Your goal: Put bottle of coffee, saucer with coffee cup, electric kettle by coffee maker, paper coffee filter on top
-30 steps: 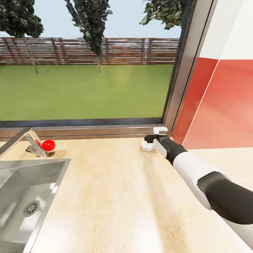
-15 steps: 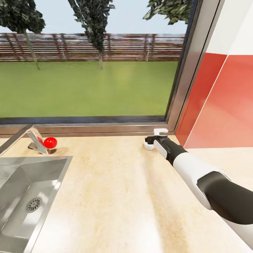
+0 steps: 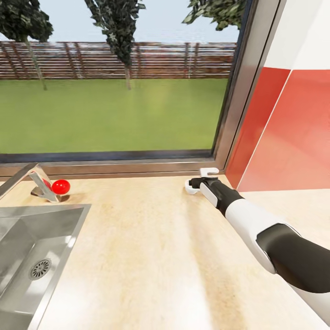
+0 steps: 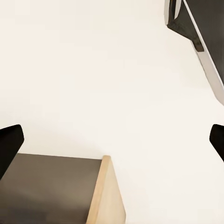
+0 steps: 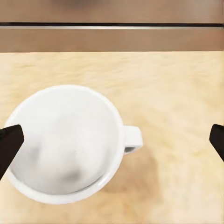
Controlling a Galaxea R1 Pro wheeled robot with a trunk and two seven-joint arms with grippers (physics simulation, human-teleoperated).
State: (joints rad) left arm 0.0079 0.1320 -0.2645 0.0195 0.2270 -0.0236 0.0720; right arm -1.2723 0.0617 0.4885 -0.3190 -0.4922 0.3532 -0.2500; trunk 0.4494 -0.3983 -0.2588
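No brand, label or writing is legible on anything here.

Right gripper [image 3: 200, 182] sits far back on the desk [image 3: 151, 256], close to the window frame [image 3: 114, 167] and near the red wall panel [image 3: 284, 137]. Its dark fingertips [image 3: 210, 171] are spread wide, sideways along the window. In the right wrist view the gripper [image 5: 112, 135] has its dark fingertips [image 5: 9, 142] at opp. edges of the picture, jaws wide apart, w/ the coffee cup [image 5: 67, 142] between them. The cup is white, upright and open-mouthed, standing on the light wood-grain desk [image 5: 177, 93], handle turned to one side. Whether the near fingertip touches the cup's rim I cannot tell; nothing is clamped.

Left gripper [image 4: 112, 140]: dark fingertips [image 4: 9, 147] likewise at opp. edges of its view, so jaws wide, nothing between them. Behind is a plain pale surface, plus a light wooden edge [image 4: 106, 191] and a dark panel [image 4: 46, 186] (what these belong to is unclear).

In the head view a steel sink [image 3: 32, 256] is set into the desk at left, w/ a tap [image 3: 32, 181] and a red knob [image 3: 60, 186] behind it. Cup and sink are well apart.
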